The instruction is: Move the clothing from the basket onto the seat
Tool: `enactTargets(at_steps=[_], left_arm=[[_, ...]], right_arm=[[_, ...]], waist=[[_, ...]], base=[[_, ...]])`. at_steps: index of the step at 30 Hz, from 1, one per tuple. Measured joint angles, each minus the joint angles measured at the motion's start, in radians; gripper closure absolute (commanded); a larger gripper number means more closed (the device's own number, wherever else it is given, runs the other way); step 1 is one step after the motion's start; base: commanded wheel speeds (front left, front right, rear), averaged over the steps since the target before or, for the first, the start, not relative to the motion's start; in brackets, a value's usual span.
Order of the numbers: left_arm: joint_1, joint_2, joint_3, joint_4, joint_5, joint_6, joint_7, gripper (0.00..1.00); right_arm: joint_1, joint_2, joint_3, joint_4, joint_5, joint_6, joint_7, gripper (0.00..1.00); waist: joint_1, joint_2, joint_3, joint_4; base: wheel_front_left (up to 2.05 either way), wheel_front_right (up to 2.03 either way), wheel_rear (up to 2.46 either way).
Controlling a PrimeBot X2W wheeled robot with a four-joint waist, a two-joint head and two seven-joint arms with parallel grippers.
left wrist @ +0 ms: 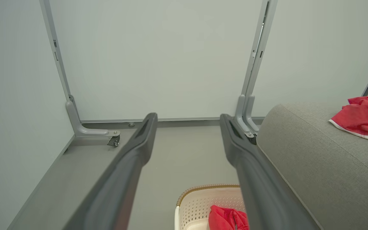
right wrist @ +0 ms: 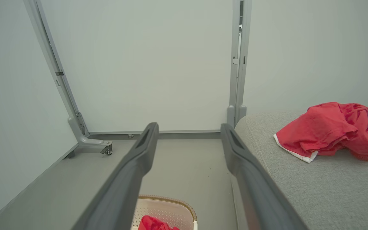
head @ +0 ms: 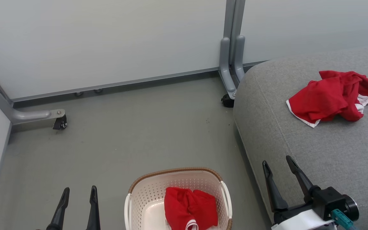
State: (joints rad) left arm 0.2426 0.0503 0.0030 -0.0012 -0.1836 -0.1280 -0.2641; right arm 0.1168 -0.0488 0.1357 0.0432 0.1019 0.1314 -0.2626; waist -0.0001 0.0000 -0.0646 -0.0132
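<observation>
A cream perforated basket (head: 145,195) with a brown rim stands on the floor at the bottom centre, holding a crumpled red piece of clothing (head: 188,207) with white trim. A second red garment (head: 331,95) lies bunched on the light-grey seat (head: 315,150) at the right. My left gripper (head: 79,192) is open and empty, left of the basket. Over the seat's front edge, right of the basket, my right gripper (head: 277,162) stands open and empty. In the wrist views the basket (left wrist: 199,201) (right wrist: 171,207), the seat (left wrist: 318,166) (right wrist: 324,188) and the seat garment (left wrist: 361,116) (right wrist: 327,131) show again.
Pale partition panels (head: 107,41) wall off the back and left. Their grey feet with castors (head: 59,121) (head: 227,100) stand on the grey floor (head: 132,137), one close to the seat's far corner.
</observation>
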Motion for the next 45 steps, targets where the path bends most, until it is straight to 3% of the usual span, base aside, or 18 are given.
enactTargets(at_steps=[33, 39, 45], left_arm=[[-0.003, 0.0, -0.04, 0.065, 0.008, 0.0, 0.0, 0.0], [-0.055, 0.052, -0.206, 0.222, -0.09, -0.001, 0.0, 0.0], [-0.236, 0.134, -0.326, 0.296, -0.163, -0.001, 0.0, 0.0]], right_arm=[[-0.002, 0.0, 0.017, -0.008, -0.035, 0.0, 0.0, 0.0], [-0.024, 0.0, 0.021, -0.019, -0.043, 0.0, 0.0, 0.0], [-0.097, 0.0, -0.018, -0.069, -0.033, 0.0, 0.0, 0.0]], waist=[[0.0, 0.0, 0.028, -0.009], [0.0, 0.0, 0.07, -0.023], [0.0, 0.0, 0.15, -0.038]], base=[[0.0, 0.0, 0.0], [0.0, 0.0, 0.0], [0.0, 0.0, 0.0]])
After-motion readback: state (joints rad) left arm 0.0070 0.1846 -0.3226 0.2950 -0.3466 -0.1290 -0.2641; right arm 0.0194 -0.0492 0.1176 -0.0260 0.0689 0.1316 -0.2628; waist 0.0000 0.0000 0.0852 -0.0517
